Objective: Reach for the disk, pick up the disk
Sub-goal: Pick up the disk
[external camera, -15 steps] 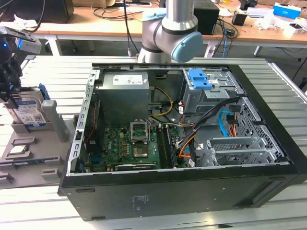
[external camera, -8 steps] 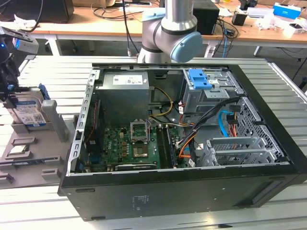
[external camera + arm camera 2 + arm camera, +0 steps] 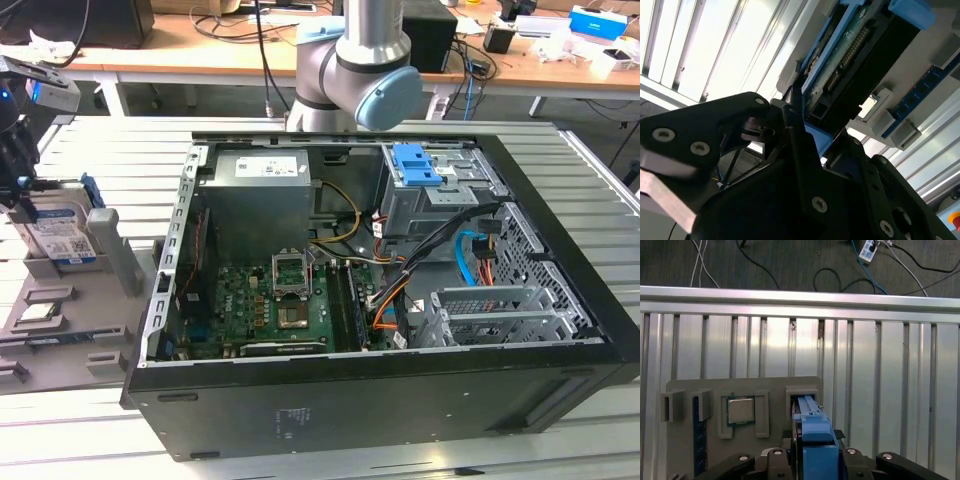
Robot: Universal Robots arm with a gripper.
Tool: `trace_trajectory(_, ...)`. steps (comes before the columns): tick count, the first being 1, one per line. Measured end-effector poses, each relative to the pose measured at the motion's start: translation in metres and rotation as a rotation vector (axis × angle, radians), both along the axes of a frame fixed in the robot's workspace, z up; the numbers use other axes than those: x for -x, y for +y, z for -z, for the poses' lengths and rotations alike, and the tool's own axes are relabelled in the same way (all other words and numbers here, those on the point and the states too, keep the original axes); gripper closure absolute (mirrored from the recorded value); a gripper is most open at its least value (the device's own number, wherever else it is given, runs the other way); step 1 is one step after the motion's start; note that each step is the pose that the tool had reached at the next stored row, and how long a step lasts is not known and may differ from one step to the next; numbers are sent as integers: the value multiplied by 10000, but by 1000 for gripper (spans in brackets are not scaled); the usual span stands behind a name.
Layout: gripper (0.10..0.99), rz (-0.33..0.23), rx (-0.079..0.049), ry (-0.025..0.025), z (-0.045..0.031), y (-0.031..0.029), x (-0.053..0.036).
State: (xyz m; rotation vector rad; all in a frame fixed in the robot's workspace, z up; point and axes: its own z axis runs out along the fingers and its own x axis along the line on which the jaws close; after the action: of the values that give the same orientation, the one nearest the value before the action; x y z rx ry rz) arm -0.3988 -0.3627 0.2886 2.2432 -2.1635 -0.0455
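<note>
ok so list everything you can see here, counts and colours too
disk: 1, silver-grey, blue rails, upright in holder, exterior view's left
holder: 1, grey, beside the case
processor chip: 1, grey, in a holder pocket
computer case: 1, black, open, centre
motherboard: 1, green, inside case
drive cage: 1, grey, blue latch, inside case
table: 1, silver slats, underneath
arm: 1, silver and pale blue, behind case
tool: 1, black, at the disk

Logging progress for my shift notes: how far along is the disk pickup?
Done: the reach; the end effector straddles the disk. In hand: the grasp, clamped or not I cannot tell. Left: the lift; the disk stands upright in its grey holder.
</note>
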Motion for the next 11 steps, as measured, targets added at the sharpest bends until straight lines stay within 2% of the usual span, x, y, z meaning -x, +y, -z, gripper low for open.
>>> trace_trajectory(2, 718, -1, 0, 0, 0, 0, 0)
trace_trajectory(11, 718, -7, 0, 0, 0, 0, 0)
